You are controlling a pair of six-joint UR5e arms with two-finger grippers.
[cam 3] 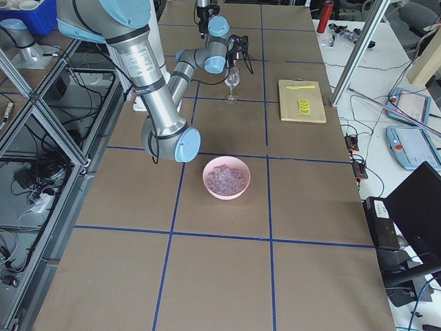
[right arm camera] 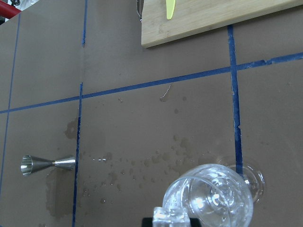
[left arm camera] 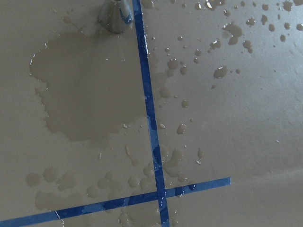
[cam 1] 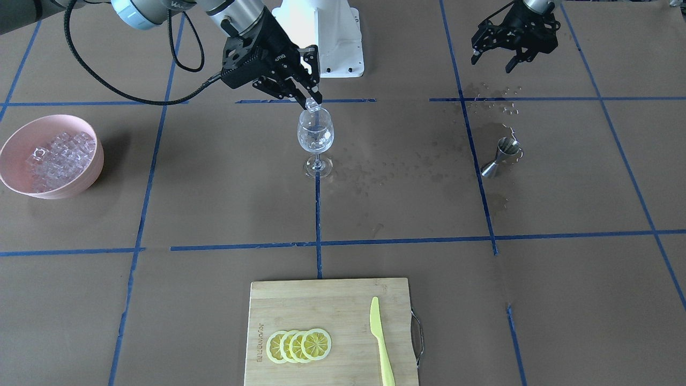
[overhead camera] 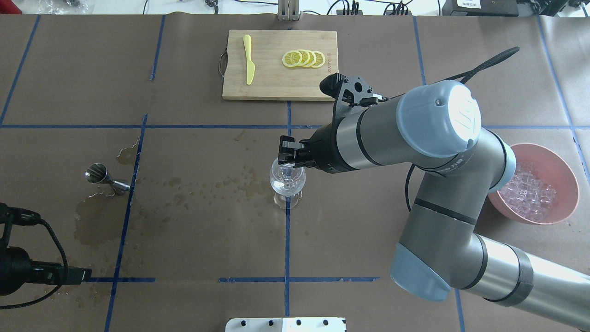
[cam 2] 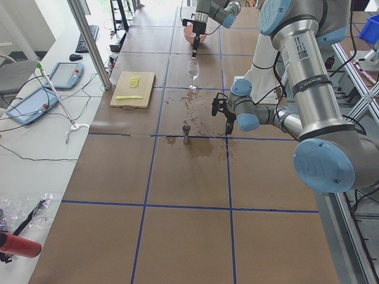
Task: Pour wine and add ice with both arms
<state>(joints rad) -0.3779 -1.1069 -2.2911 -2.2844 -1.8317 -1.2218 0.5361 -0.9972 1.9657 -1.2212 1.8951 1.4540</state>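
Lemon slices (cam 1: pixel 299 346) and a yellow knife (cam 1: pixel 381 343) lay on the cutting board (cam 1: pixel 332 300) at bottom centre. Mid-frame, the right end effector (cam 1: pixel 312 102) was pinched shut on one ice cube (cam 1: pixel 312 104) just above the wine glass (cam 1: pixel 315 136) rim; clear wine (cam 1: pixel 315 146), barely visible, sat low inside. More ice (cam 1: pixel 60 155) filled the pink bowl (cam 1: pixel 13 142), far left. Upper right, the left end effector (cam 1: pixel 492 61) hung spread wide and empty above the wet desk (cam 1: pixel 563 177), near a jigger (cam 1: pixel 498 158).
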